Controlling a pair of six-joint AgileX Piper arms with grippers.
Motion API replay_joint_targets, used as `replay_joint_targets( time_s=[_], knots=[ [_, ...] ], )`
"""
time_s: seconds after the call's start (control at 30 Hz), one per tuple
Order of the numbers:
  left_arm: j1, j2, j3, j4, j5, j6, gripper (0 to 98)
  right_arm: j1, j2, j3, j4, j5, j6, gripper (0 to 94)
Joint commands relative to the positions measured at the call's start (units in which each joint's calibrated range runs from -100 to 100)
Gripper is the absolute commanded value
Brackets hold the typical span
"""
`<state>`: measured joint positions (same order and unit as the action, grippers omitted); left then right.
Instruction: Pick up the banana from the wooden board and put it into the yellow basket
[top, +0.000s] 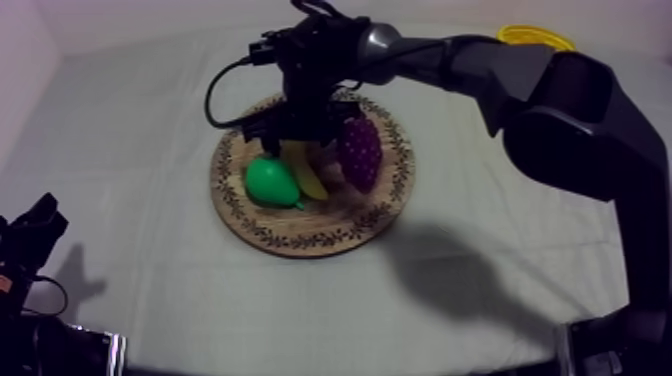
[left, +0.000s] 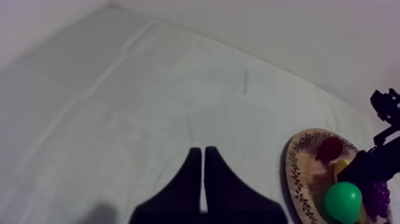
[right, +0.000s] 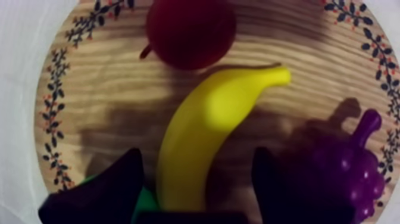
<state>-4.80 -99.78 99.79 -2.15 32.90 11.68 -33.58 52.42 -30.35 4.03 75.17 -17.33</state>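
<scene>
The yellow banana (right: 208, 131) lies on the round wooden board (right: 107, 89), between a small red fruit (right: 190, 30) and purple grapes (right: 351, 167). My right gripper (right: 196, 164) is open, with one black finger on each side of the banana's near end and a gap at both sides. In the top view the right gripper (top: 292, 138) hangs low over the board (top: 310, 235), above the banana (top: 310, 180). My left gripper (left: 203, 179) is shut on nothing over bare cloth, and it rests low at the table's left (top: 35, 225).
A green pear (top: 270, 182) lies on the board beside the banana, and the grapes (top: 360, 152) lie on its other side. The yellow basket (top: 535, 37) stands at the far right, partly behind my right arm. Open cloth surrounds the board.
</scene>
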Motion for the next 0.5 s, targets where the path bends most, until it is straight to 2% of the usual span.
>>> replay_joint_targets(
  time_s=[0.0, 0.1, 0.17, 0.27, 0.47],
  knots=[
    [0.0, 0.0, 0.0, -0.03, 0.0, 0.0, 0.1, 0.1, 0.6, -0.5, 0.1, -0.3, 0.0, 43.5],
    [0.0, 0.0, 0.0, -0.03, 0.0, 0.0, 0.1, 0.2, 1.2, -1.1, 0.2, -0.7, 0.0, 28.1],
    [0.0, 0.0, 0.0, -0.03, 0.0, 0.0, 0.1, 0.2, 1.5, -1.2, 0.2, -0.8, 0.0, 21.6],
    [0.0, 0.0, 0.0, -0.03, 0.0, 0.0, 0.1, 0.1, 1.5, -0.9, 0.3, -1.0, 0.1, 17.3],
    [0.0, 0.0, 0.0, -0.03, 0.0, 0.0, 0.1, -0.1, 0.0, 1.3, 0.5, -1.3, -0.2, 15.2]
  ],
)
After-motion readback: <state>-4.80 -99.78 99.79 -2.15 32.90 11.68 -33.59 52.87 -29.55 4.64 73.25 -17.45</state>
